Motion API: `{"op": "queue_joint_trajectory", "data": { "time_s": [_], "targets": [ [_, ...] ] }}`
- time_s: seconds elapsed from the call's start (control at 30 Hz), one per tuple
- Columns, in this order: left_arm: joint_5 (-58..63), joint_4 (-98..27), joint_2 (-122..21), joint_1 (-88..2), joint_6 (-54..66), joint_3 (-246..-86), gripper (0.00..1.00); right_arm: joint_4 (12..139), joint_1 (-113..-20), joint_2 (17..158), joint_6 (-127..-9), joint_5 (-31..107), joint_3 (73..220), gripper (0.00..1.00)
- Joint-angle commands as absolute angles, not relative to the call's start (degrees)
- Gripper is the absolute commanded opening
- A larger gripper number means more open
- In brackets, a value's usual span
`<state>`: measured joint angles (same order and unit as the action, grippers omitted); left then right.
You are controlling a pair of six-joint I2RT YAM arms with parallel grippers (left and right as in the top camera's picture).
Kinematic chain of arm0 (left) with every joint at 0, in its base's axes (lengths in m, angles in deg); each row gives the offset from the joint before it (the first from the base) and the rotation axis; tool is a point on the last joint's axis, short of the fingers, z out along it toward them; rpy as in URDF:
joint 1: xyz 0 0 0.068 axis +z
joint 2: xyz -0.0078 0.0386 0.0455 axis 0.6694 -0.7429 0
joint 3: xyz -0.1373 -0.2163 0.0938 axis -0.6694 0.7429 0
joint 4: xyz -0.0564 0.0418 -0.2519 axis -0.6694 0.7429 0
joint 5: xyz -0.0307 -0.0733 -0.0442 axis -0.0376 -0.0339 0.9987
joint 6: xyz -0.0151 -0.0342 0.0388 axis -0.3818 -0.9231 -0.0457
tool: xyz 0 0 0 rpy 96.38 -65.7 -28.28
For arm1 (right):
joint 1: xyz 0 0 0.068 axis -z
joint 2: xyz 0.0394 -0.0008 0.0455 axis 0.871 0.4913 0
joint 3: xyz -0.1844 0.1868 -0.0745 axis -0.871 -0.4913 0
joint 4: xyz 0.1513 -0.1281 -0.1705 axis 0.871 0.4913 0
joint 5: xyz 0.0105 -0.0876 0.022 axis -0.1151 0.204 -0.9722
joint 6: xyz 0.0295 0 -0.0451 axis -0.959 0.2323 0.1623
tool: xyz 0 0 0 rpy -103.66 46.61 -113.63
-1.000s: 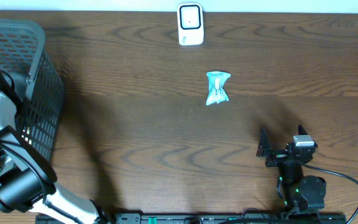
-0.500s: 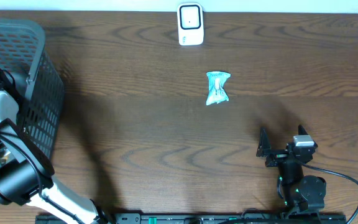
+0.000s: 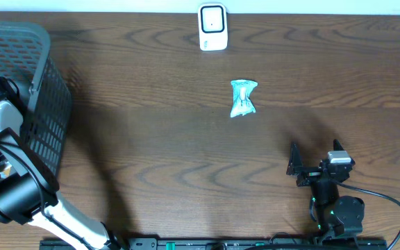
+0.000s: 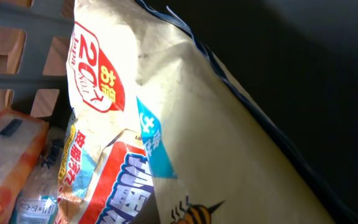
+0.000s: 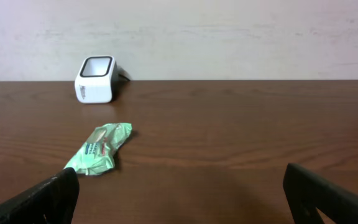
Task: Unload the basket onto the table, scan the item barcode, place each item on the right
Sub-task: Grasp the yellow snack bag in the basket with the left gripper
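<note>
In basket [image 3: 46, 104], left fingers together — cream bag [image 4: 229, 143] close, right fingers [image 5: 42, 199] apart

you have: one grey mesh basket [image 3: 47, 104], standing at the left end of the dark wood-grain tabletop [image 3: 158, 167]; one pale wall [image 5: 229, 37] behind it.

One white barcode scanner [image 3: 212, 28], one green snack packet [image 3: 242, 98] and one grey mesh basket [image 3: 42, 76] are counted on the single worktop [image 3: 179, 160]. Inside the basket at least three packages are made out: one cream bag [image 4: 229, 143], one orange packet [image 4: 5, 155] and one clear-wrapped packet [image 4: 39, 194]. Two robot arms are counted, the left arm [image 3: 12, 198] and the right arm [image 3: 335, 208].
</note>
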<state>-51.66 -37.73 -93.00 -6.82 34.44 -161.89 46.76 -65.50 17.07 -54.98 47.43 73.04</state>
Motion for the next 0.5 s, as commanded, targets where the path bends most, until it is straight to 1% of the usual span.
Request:
{"op": "queue_joint_trajectory", "data": {
  "time_s": [0.0, 0.1, 0.2, 0.27, 0.37, 0.47],
  "targets": [
    [-49.52, -36.4, -92.54, -7.06, 30.7, -160.1, 0.07, 47.0, -65.0, 16.7, -55.57, 47.5, 72.98, 0.99],
    [-49.47, -36.31, -86.93, -8.17, 25.56, -160.91, 0.07, 47.0, -65.0, 16.7, -55.57, 47.5, 72.98, 0.99],
    [-48.27, -37.47, -77.38, -9.83, 20.64, -161.17, 0.07, 47.0, -65.0, 16.7, -55.57, 47.5, 72.98, 0.99],
    [-43.88, -38.43, -72.02, -10.69, 20.58, -161.17, 0.07, 47.0, -65.0, 16.7, -55.57, 47.5, 72.98, 0.99],
    [-33.52, -40.2, -63.47, -11.91, 20.43, -161.15, 0.07, 47.0, -65.0, 16.7, -55.57, 47.5, 72.98, 0.99],
    [-29.95, -42.74, -56.2, -13.11, 17.04, -161.17, 0.07, 47.0, -65.0, 16.7, -55.57, 47.5, 72.98, 0.99]
  ]
}}
